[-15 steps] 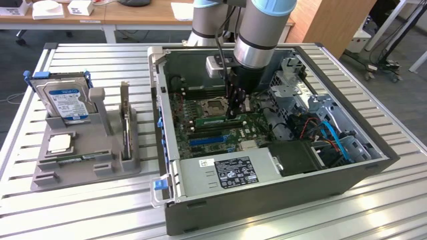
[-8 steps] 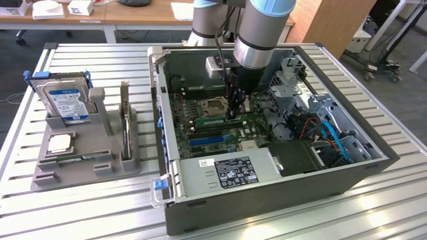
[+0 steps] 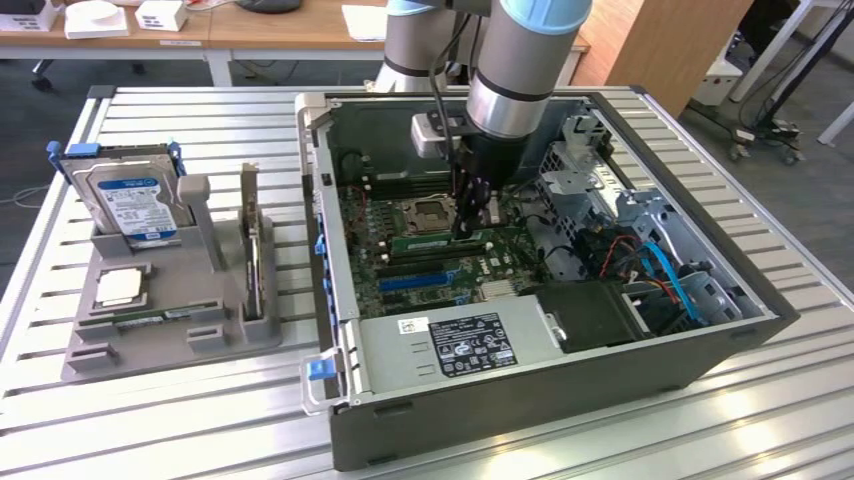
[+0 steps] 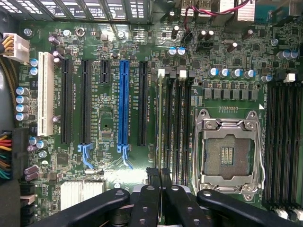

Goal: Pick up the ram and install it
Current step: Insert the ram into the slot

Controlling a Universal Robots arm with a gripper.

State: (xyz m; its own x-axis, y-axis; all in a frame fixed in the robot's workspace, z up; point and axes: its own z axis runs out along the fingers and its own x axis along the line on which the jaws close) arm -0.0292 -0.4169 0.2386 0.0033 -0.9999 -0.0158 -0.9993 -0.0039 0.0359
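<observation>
The ram (image 3: pixel 424 243) is a thin green stick standing on edge in a memory slot beside the empty CPU socket (image 3: pixel 434 212), inside the open computer case (image 3: pixel 534 400). My gripper (image 3: pixel 467 232) reaches straight down into the case and is shut on the ram's upper edge, towards the end on the exterior view's right. In the wrist view the two dark fingertips (image 4: pixel 152 174) are pressed close together over that slot, and the ram (image 4: pixel 163 123) appears as a thin line running away from them. The slot's white latches (image 4: pixel 161 73) sit at its far end.
A grey holder (image 3: pixel 174 345) on the slatted table at the exterior view's left carries a blue-labelled hard drive (image 3: pixel 134 205) and an upright expansion card (image 3: pixel 250 235). In the case, a power supply (image 3: pixel 461 345), blue and red cables (image 3: pixel 661 270) and drive cages surround the motherboard (image 4: pixel 109 118).
</observation>
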